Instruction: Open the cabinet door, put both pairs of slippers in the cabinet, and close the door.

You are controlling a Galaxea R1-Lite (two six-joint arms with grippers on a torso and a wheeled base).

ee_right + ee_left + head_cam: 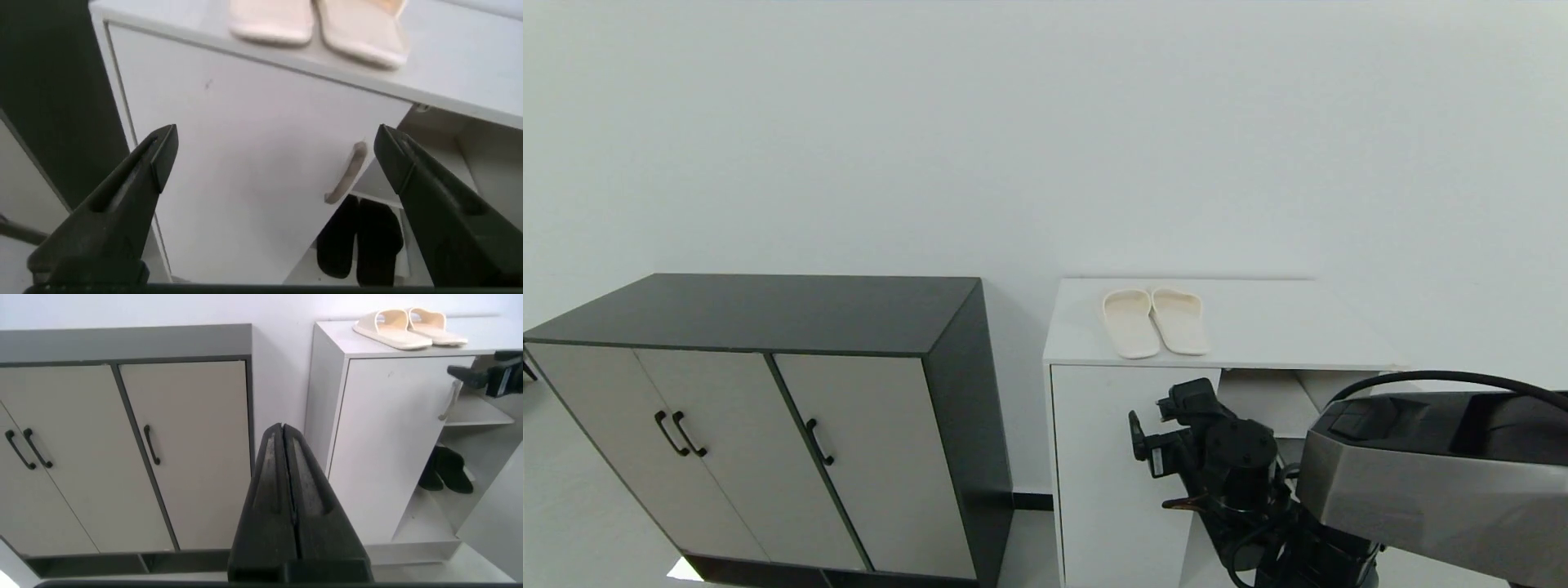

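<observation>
A pair of cream slippers (1156,320) (409,327) (319,20) lies side by side on top of the white cabinet (1258,327). Its door (1127,457) (245,155) covers the left part, and the right part shows open shelves. Inside, low down, sits a pair of black slippers (445,469) (359,241). My right gripper (1156,416) (276,139) (482,376) hangs open in front of the door, close to its handle (347,171) (448,400), holding nothing. My left gripper (283,429) is shut and empty, farther back, facing the gap between the two cabinets.
A dark cabinet (768,310) with three closed grey doors and black handles (680,433) stands left of the white one against the wall. Bare floor (572,523) lies in front of both.
</observation>
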